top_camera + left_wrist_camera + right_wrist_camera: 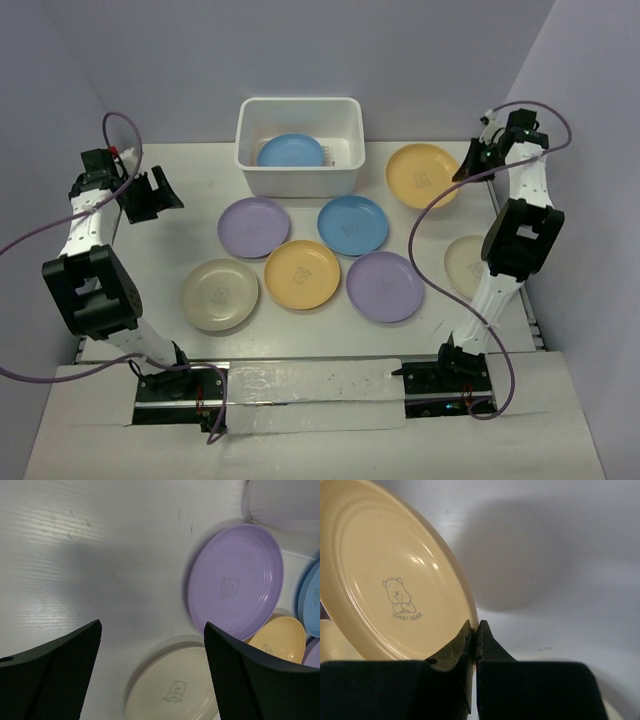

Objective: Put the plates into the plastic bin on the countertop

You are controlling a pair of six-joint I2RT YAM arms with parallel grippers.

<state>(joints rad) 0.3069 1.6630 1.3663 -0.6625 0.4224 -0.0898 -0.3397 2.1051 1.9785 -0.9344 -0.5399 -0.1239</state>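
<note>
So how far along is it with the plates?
One blue plate lies in the bin. The right gripper pinches the rim of a yellow plate. Six other plates sit on the countertop; the left gripper is open and empty.

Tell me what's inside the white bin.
One blue plate lies on the slotted base of the plastic bin. The near wall hides the floor's front strip; anything beneath the plate is covered.
</note>
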